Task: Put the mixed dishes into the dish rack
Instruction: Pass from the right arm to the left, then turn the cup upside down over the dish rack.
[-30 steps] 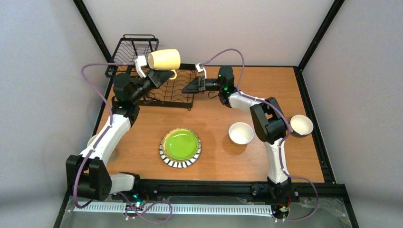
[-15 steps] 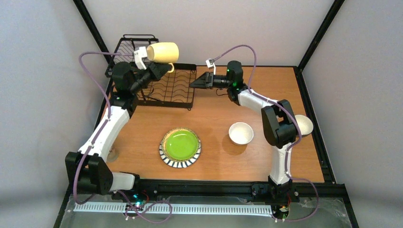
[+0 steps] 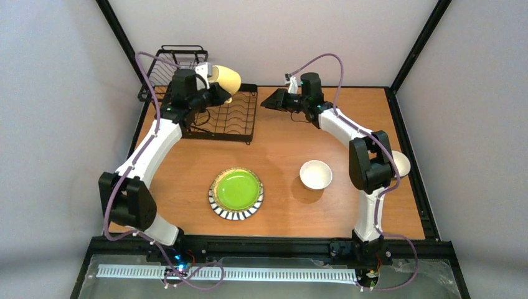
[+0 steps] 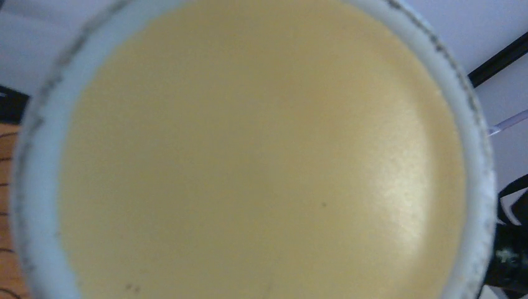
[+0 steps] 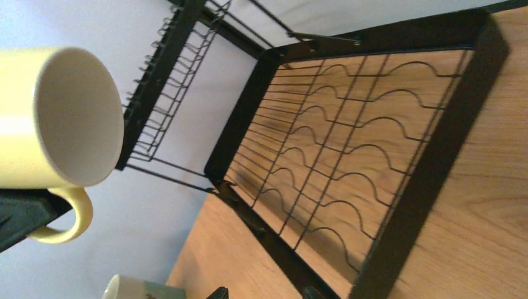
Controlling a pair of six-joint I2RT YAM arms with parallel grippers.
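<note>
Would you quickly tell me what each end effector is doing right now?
Left end effector: closed on the mug.
Right end effector: open, empty.

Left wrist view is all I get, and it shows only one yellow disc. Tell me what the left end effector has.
Observer: The left end effector is shut on a cream mug, held on its side in the air.
Operator: Give me its place against the rack.
Observer: In the top view it hangs at the far edge of the dish rack, beside the raised basket tier.
Operator: Report which way the mug faces.
Observer: In the right wrist view its mouth faces the right arm and its handle points down.
Operator: Report the other arm.
Observer: The right end effector is open and empty, just right of the rack.
</note>
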